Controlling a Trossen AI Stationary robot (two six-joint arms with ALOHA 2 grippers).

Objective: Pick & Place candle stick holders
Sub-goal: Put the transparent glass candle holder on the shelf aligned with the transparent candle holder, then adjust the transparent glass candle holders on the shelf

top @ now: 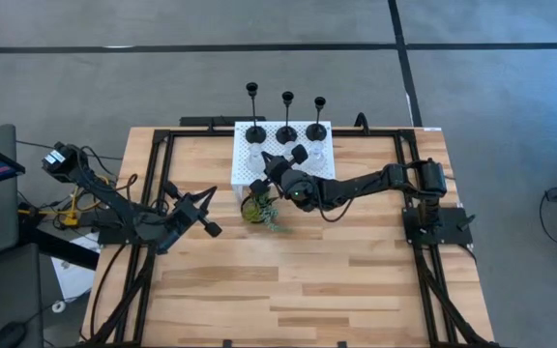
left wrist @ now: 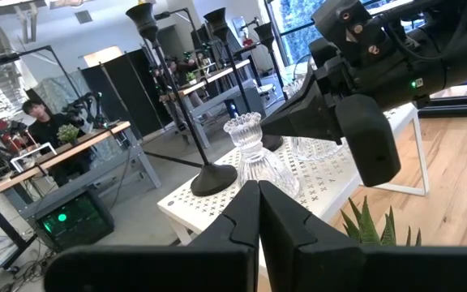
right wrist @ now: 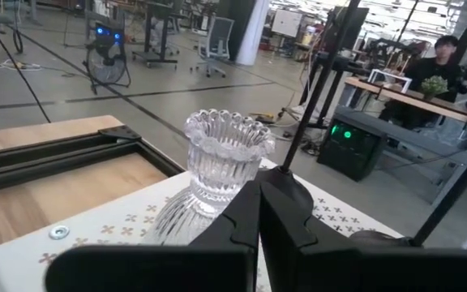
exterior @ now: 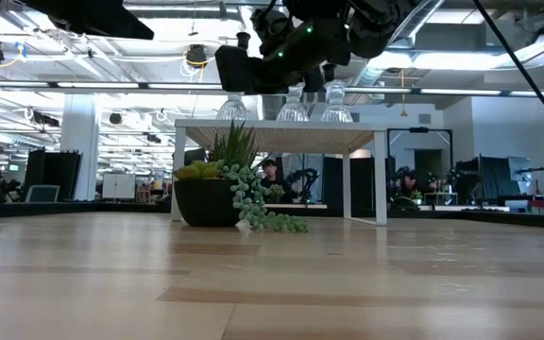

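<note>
Even, bright overhead light on the wooden table (top: 298, 280), soft faint shadows, glare from ceiling lamps (exterior: 196, 55) in the low view, arms there dark against the brightness, window (left wrist: 298, 20) bright and bluish, near fingers (right wrist: 254, 231) slightly blurred, background room soft.

You'll find no text, label, brand, number or sign that can be read in any of the four views; nothing on the white stand (top: 280, 155), the table (top: 288, 280) or the room's gear is legible to you
</note>
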